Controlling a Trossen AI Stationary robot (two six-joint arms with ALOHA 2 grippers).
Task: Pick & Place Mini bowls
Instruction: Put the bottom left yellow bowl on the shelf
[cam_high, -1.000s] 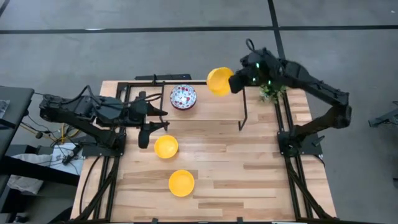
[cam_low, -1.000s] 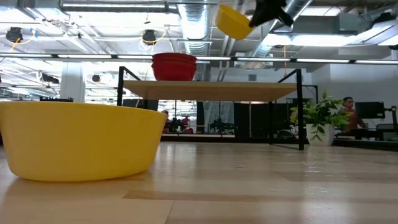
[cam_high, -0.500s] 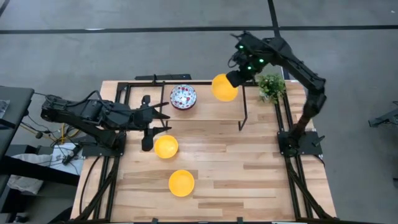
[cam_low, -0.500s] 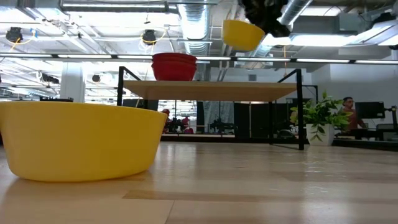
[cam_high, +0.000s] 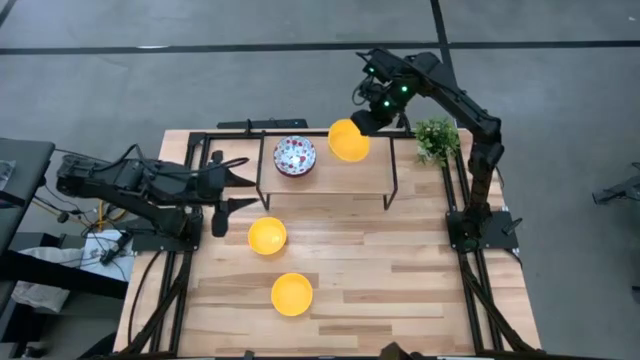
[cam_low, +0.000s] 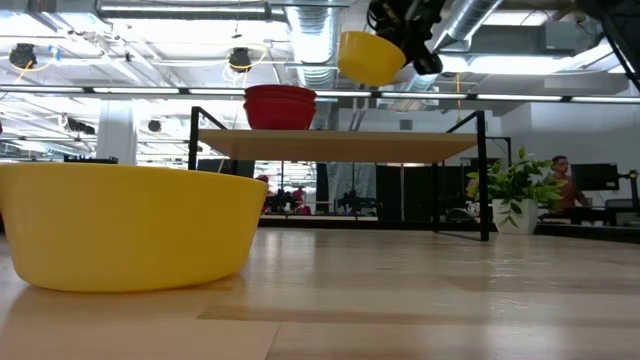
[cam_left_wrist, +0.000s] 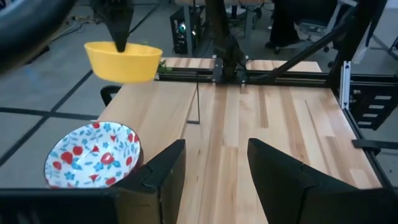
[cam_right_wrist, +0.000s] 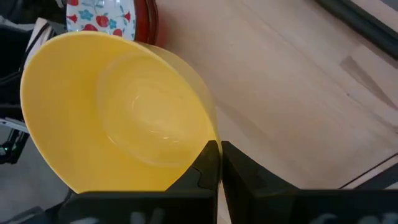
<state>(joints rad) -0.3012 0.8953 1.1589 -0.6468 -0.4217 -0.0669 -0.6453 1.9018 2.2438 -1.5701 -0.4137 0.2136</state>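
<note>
Pale wooden plank worktop (cam_high: 400, 290) with a black-framed wooden shelf (cam_high: 330, 175) at the far side. Held in air above the shelf, right of the stacked red-sided floral white bowls (cam_high: 294, 155): glossy round yellow mini bowl (cam_high: 348, 140), mouth up, slightly tilted. Right gripper (cam_high: 366, 122), jaws pinching its rim. Left gripper (cam_high: 238, 191), jaws spread, empty, high at left.
</note>
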